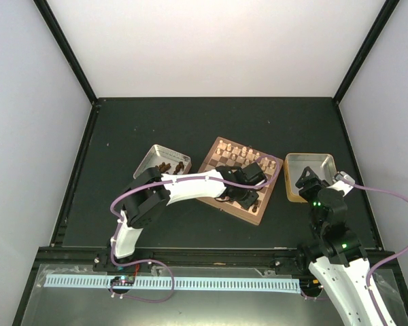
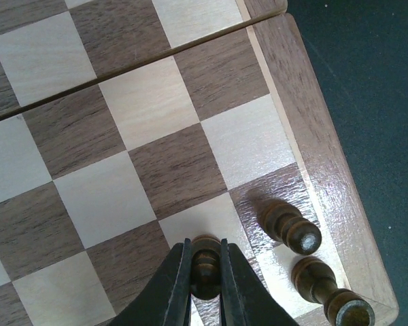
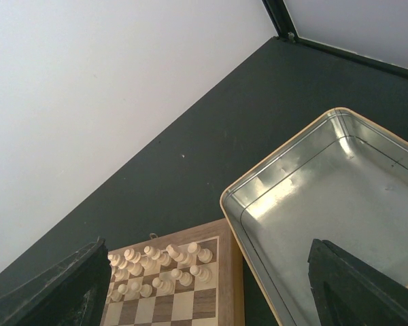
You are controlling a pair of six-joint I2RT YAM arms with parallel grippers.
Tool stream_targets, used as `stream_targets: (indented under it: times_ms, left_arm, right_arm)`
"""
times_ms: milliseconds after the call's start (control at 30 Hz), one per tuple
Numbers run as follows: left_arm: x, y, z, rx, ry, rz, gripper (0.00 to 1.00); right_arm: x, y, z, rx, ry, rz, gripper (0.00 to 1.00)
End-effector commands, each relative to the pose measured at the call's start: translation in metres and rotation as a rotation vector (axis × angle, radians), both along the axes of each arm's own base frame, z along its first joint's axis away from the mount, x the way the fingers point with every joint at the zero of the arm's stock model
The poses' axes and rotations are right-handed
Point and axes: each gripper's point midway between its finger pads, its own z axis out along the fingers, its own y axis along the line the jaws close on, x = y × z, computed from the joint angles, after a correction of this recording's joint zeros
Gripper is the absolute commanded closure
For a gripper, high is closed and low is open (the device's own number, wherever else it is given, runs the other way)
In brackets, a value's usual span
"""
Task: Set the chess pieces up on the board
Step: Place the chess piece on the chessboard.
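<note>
The left gripper (image 2: 205, 252) is shut tight on one dark chess piece (image 2: 205, 268), with a finger pressed on each side of it. The piece is at 6 o'clock in the left wrist view, over the board (image 2: 313, 129), but it is hard to tell if its foot touches the wood. Two more dark pieces (image 2: 289, 225) stand just beside it at about 3 and 4 o'clock, close to the board's rim. From above, the left gripper is near the 5 o'clock side of the board. The white pieces (image 1: 238, 153) stand in rows on the 12 o'clock side. A left tray (image 1: 155, 153) sits at 9 o'clock from the board with other dark pieces (image 1: 170, 166) in it. A right tray (image 3: 231, 197) sits at 3 o'clock from the board. The right gripper (image 3: 207, 248) hangs over that tray with its fingers (image 3: 61, 285) spread wide apart and nothing between them.
</note>
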Motion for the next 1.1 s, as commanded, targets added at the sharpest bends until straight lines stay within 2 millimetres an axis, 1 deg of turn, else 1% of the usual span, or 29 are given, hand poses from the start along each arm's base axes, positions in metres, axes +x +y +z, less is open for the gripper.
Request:
stream_targets:
  times_ms: [0, 33, 200, 267, 400, 567, 667, 733, 800, 867, 967, 1067]
  left_arm:
    - [-0.003, -0.01, 0.002, -0.019, 0.009, -0.025, 0.93]
    - [-0.003, -0.01, 0.0, -0.016, 0.012, -0.024, 0.93]
    - [-0.002, -0.011, -0.002, -0.028, 0.013, -0.006, 0.82]
    - [0.0, -0.01, 0.0, -0.028, 0.007, 0.004, 0.81]
    - [0.001, -0.011, 0.006, -0.038, 0.0, 0.006, 0.76]
    - [0.0, -0.011, 0.019, -0.063, -0.001, 0.003, 0.7]
    - [0.001, -0.009, 0.034, -0.099, 0.004, 0.015, 0.67]
    - [0.003, -0.006, 0.051, -0.128, 0.001, 0.035, 0.65]
    - [0.007, 0.0, 0.073, -0.16, -0.017, 0.064, 0.62]
    - [0.011, 0.006, 0.088, -0.184, -0.026, 0.088, 0.57]
    - [0.021, 0.02, 0.101, -0.204, -0.039, 0.141, 0.56]
    - [0.037, 0.043, 0.107, -0.199, -0.069, 0.222, 0.54]
  right_arm:
    - [0.0, -0.001, 0.002, 0.008, -0.009, -0.007, 0.2]
    - [0.0, 0.0, 0.002, 0.009, -0.009, -0.006, 0.2]
    - [0.0, -0.001, 0.002, 0.008, -0.01, -0.006, 0.2]
    - [-0.001, 0.0, 0.002, 0.008, -0.008, -0.003, 0.2]
    - [-0.001, 0.0, 0.002, 0.008, -0.009, -0.003, 0.2]
    - [-0.001, 0.0, 0.003, 0.013, -0.013, -0.002, 0.2]
    - [-0.002, 0.0, 0.004, 0.013, -0.013, -0.002, 0.2]
    - [-0.002, 0.0, 0.005, 0.014, -0.015, -0.002, 0.2]
    - [-0.003, -0.001, 0.008, 0.016, -0.02, -0.003, 0.2]
    - [-0.004, -0.002, 0.01, 0.014, -0.028, -0.005, 0.2]
    - [-0.004, -0.001, 0.012, 0.014, -0.032, -0.004, 0.2]
    - [-0.004, -0.001, 0.01, 0.012, -0.025, 0.0, 0.2]
